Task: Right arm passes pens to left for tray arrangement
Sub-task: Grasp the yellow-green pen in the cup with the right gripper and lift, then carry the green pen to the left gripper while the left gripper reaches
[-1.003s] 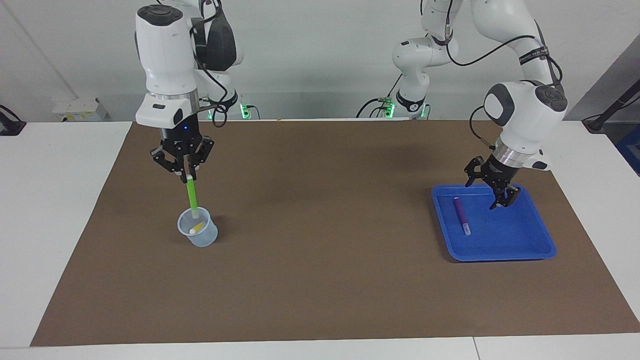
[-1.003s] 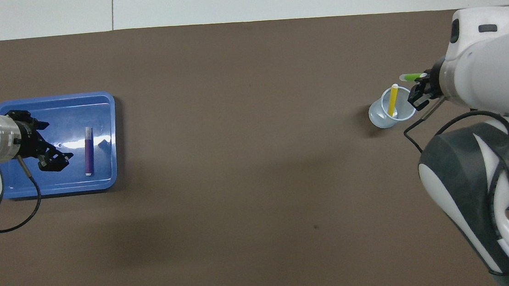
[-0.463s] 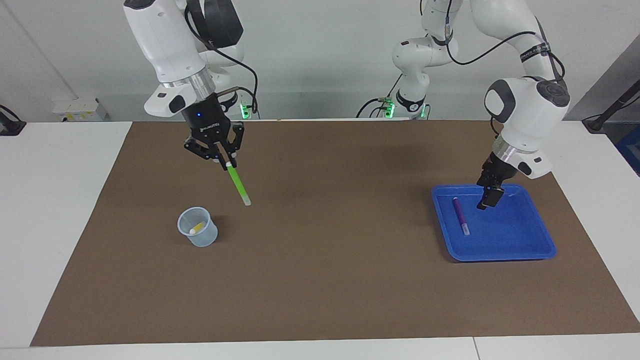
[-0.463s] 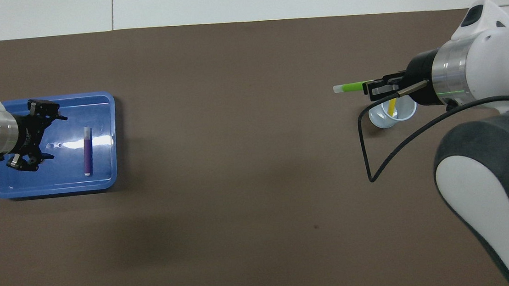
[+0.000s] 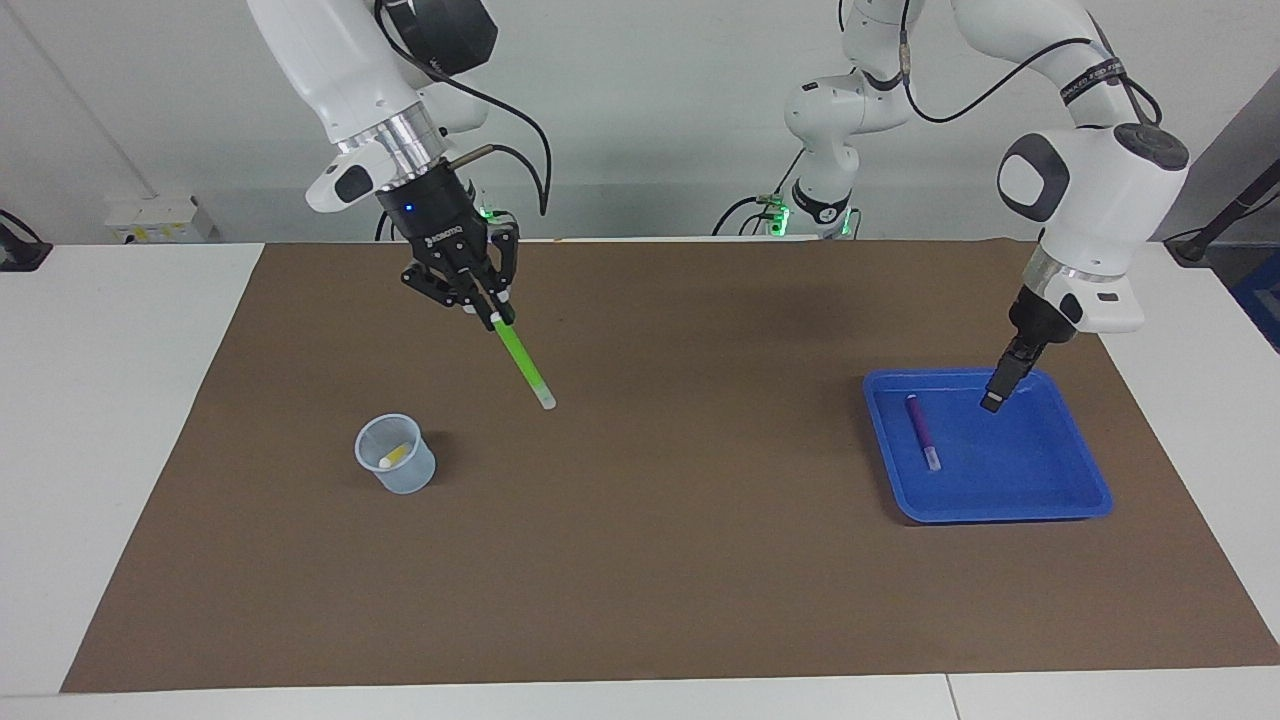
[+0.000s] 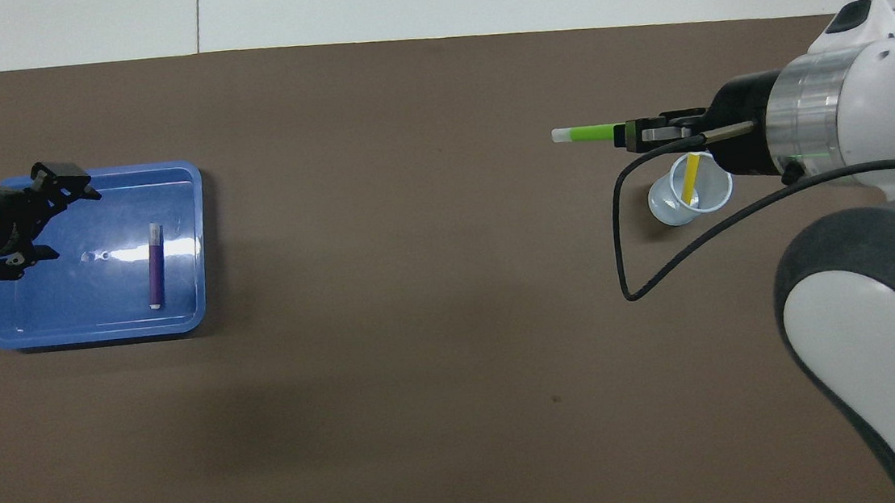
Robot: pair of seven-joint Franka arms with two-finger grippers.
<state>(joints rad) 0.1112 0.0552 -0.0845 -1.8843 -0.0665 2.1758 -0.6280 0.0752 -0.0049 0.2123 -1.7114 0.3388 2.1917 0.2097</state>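
The blue tray [image 5: 1040, 492] [image 6: 57, 328] lies at the left arm's end of the table, and a purple pen [image 5: 923, 432] [image 6: 155, 266] lies flat in it. My left gripper [image 5: 994, 396] [image 6: 71, 224] hangs open and empty over the tray, apart from the purple pen. My right gripper [image 5: 495, 318] [image 6: 625, 136] is shut on the top end of the green pen [image 5: 526, 366] [image 6: 587, 133]. It holds that pen tilted in the air over the brown mat, its pale tip pointing toward the table's middle. A yellow pen [image 5: 396, 456] [image 6: 690, 177] leans in the cup.
A small translucent cup [image 5: 402, 482] [image 6: 669, 212] stands on the mat at the right arm's end. The brown mat [image 5: 660, 560] covers most of the white table. A black cable [image 6: 627, 268] loops from the right wrist.
The right gripper has lifted the green pen out of the cup, tilted it and carried it toward the table's middle. The left gripper has risen above the tray and turned.
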